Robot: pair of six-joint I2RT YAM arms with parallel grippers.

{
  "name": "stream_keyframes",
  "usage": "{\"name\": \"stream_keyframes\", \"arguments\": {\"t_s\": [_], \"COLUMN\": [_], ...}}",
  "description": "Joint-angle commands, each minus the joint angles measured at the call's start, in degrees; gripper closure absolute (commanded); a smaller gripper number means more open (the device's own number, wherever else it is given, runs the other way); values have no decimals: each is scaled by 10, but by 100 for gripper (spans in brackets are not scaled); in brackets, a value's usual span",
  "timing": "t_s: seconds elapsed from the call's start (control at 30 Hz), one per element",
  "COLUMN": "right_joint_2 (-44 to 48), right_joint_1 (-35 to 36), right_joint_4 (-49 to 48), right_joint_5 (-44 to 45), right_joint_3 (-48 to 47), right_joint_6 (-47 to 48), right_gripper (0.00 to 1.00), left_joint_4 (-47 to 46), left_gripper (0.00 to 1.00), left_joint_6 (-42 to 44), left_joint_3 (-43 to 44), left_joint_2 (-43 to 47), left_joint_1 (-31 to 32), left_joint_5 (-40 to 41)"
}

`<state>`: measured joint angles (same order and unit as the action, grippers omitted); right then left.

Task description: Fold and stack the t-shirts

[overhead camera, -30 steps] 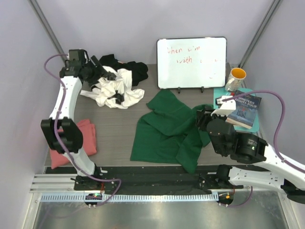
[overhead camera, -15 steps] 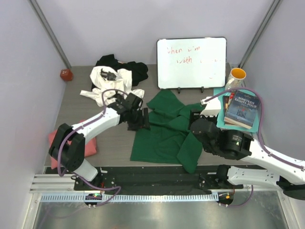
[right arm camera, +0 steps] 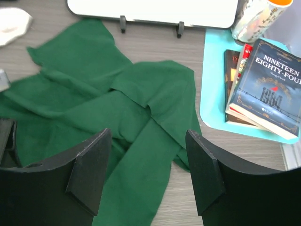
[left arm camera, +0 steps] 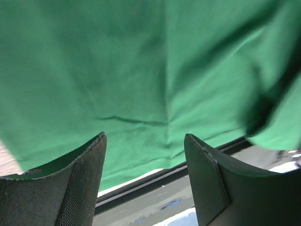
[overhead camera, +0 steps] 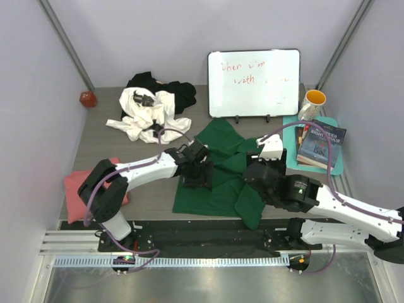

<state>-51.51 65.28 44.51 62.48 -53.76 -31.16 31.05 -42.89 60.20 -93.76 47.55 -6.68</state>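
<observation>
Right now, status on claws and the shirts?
Left claw open, right claw open, both empty above green shirt. Shirt rumpled, unfolded. Nothing stacked yet. No obstruction seen.

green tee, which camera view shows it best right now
The top external view: it shows most of the dark green t-shirt, crumpled, though the arms hide parts of its left and right edges. The left wrist view shows only a close patch of it with a hem. The right wrist view shows much of it but cuts off the left and near parts.
</observation>
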Motion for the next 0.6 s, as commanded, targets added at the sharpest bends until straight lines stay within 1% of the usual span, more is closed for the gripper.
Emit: {"name": "stream_keyframes", "arguments": {"t_s": [0.0, 0.03, 0.1, 0.13, 0.17, 0.23, 0.27, 0.3, 0.4, 0.43, 0.57], "right_joint_2": [-12, -15, -22, -25, -27, -39, -44, -59, -90, -113, -144], "right_joint_1": [-17, -29, -45, -52, -66, -73, -74, -74, -75, -75, -82], "right_joint_4": [-48, -51, -67, -73, -80, -100, -105, -123, -137, -137, -145], "right_joint_5": [15, 5, -15, -38, -49, -67, -85, -96, -112, -113, -122], "right_joint_3": [19, 20, 23, 24, 25, 28, 27, 27, 8, 1, -28], "right_joint_6": [-7, -7, -6, -5, -4, 0, 3, 10, 23, 25, 37], "right_gripper": [30, 30, 30, 30, 30, 31, 31, 31, 31, 31, 31], "left_joint_4": [48, 59, 75, 78, 78, 81, 83, 92, 112, 119, 149], "left_gripper": [32, 33, 40, 46, 67, 85, 97, 100, 100, 100, 100], "left_joint_6": [6, 8, 10, 10, 9, 6, 5, 2, -8, -12, -31], "left_joint_3": [25, 30, 35, 34, 33, 26, 23, 20, 11, 8, -14], "left_joint_2": [-45, -52, -64, -66, -67, -70, -71, -73, -74, -70, -58], "left_joint_1": [30, 38, 44, 44, 44, 44, 44, 44, 44, 44, 39], "left_joint_5": [2, 5, 11, 11, 11, 19, 23, 31, 45, 61, 92]}}
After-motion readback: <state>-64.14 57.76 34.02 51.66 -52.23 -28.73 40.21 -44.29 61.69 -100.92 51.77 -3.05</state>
